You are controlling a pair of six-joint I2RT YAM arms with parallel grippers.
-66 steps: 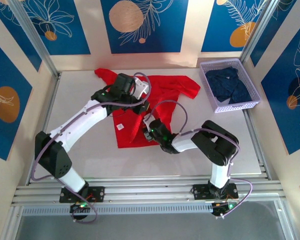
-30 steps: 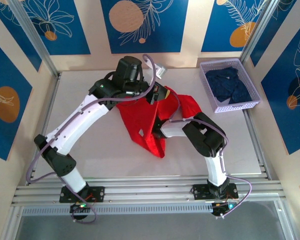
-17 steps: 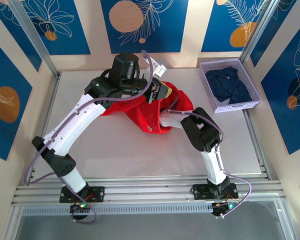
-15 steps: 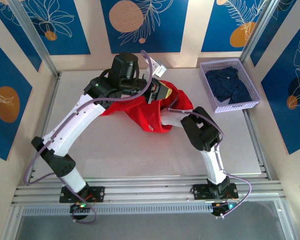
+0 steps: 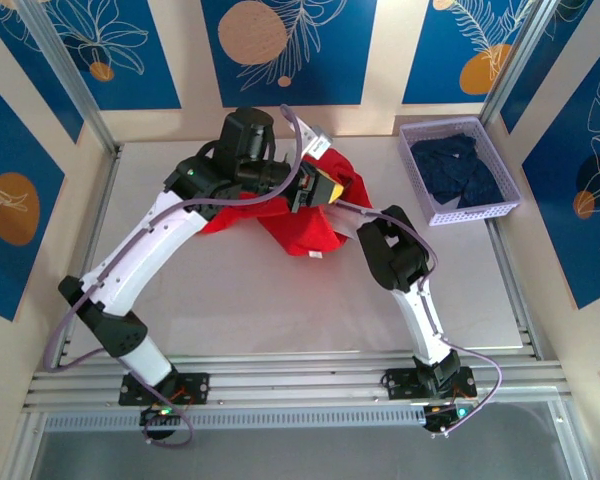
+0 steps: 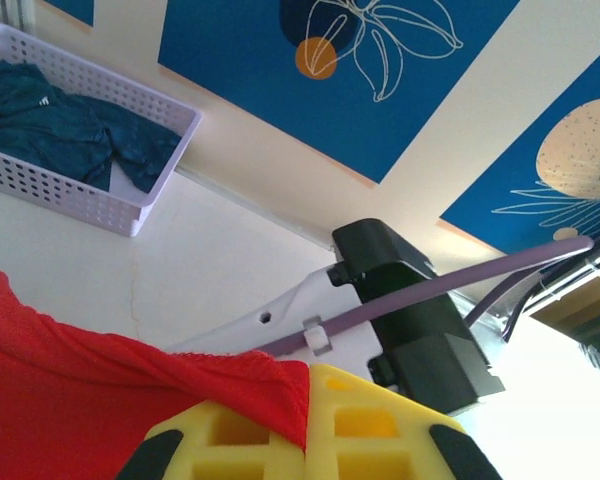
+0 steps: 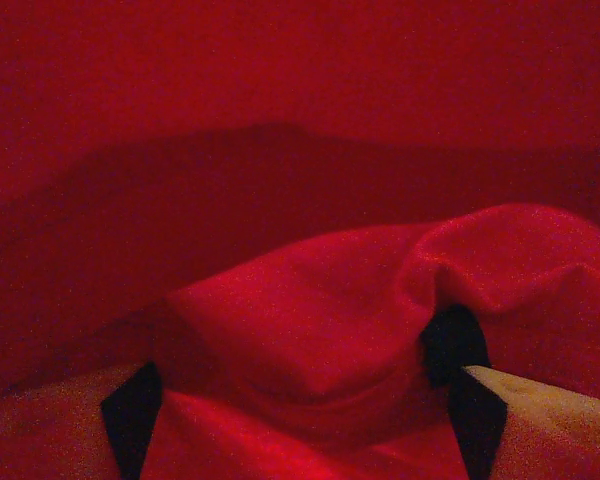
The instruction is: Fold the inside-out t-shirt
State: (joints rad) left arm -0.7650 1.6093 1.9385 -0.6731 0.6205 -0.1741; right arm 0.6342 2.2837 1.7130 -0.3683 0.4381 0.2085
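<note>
The left gripper [image 6: 306,405] has its yellow jaws pressed together on an edge of the red t-shirt [image 6: 75,400]. A thin ridge of hem is caught between them at the bottom of the left wrist view. In the top view this gripper [image 5: 315,187] sits at upper centre of the frame, with the cloth trailing down from it. The right gripper [image 7: 300,405] has its jaws wide apart at the bottom corners of its own view. A soft mound of the t-shirt [image 7: 300,150] swells up between them, with cloth all around, and whether the pads press on that fold cannot be told. The cloth looks light and limp. It should sag, bunch and slide over itself rather than keep a shape, and it is not fragile. The best holds are likely a hem, a shoulder seam or a corner, pinched as few layers as possible, since a grab at the middle would only gather a wad. In the top view the t-shirt [image 5: 305,228] lies crumpled just above the centre of the table [image 5: 180,300], between the two arms. The basket [image 5: 477,212] of navy clothes [image 5: 458,165] stands well apart at upper right.
</note>
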